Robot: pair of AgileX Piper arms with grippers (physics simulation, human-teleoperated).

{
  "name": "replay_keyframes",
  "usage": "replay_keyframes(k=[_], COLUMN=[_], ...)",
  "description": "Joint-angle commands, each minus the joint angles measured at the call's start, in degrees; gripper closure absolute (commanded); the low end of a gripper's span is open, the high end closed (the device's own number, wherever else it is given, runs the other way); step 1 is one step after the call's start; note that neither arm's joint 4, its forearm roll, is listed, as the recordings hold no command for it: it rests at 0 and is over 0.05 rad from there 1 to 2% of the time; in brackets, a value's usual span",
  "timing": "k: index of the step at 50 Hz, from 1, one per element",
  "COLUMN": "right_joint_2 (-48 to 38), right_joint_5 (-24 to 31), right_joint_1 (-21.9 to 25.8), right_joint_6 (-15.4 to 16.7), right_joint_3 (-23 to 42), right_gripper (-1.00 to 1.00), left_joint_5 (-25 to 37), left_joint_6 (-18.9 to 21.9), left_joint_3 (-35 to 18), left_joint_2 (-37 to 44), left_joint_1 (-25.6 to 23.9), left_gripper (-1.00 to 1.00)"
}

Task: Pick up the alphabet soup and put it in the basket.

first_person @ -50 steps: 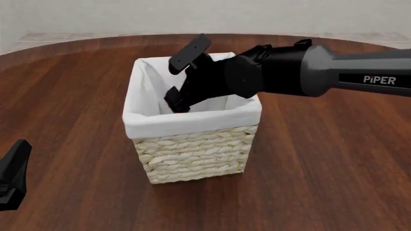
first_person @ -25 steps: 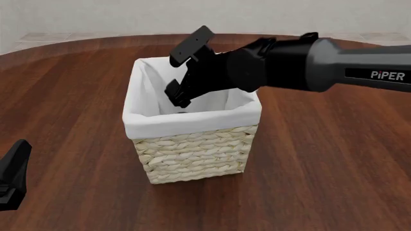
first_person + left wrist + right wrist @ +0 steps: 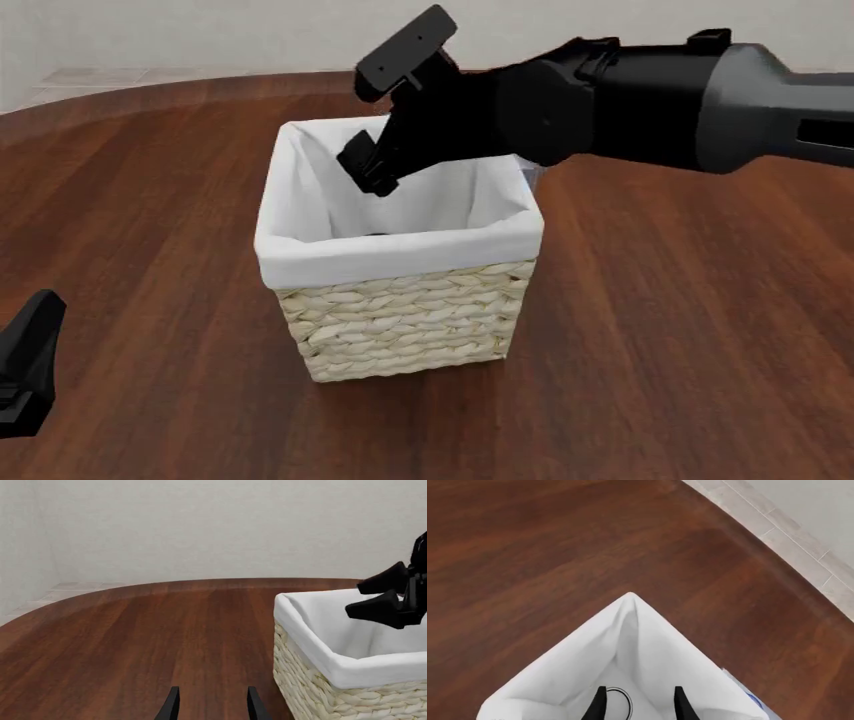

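The basket (image 3: 400,300) stands mid-table, pale woven straw with a white liner. My right gripper (image 3: 371,125) hangs open and empty just above its far rim. In the right wrist view the open fingers (image 3: 599,705) frame the basket's white inside (image 3: 647,650), where a round silver-white can top with a dark ring, the alphabet soup (image 3: 622,702), lies at the bottom; its label is hidden. My left gripper (image 3: 27,375) is open and empty, low at the near left, well clear of the basket (image 3: 360,665). The right gripper (image 3: 354,599) also shows in the left wrist view.
A sliver of a grey-blue box (image 3: 747,696) sits on the table against the basket's far side, also just visible in the front view (image 3: 534,176). Dark wooden table (image 3: 667,330) all around; its curved far edge meets a pale tiled floor (image 3: 800,535).
My right gripper has risen out of the basket's mouth and moved up and back, staying open. The left gripper has not moved.
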State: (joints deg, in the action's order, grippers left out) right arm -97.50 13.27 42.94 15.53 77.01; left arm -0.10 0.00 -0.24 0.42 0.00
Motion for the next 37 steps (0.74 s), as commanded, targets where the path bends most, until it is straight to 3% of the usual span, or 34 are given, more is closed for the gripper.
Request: replay_keyframes(k=[1, 37], right_joint_2=[3.0, 10.4], right_joint_5=[0.6, 2.2], right_joint_1=[0.4, 1.1], right_joint_6=[0.7, 2.7], right_joint_3=[0.1, 2.0], right_gripper=[-1.0, -1.0], left_joint_5=[0.0, 0.0], left_joint_6=[0.0, 0.0], left_joint_3=[0.0, 0.0], left_joint_2=[0.0, 0.0], left_joint_1=[0.0, 0.0], left_gripper=[-1.0, -1.0])
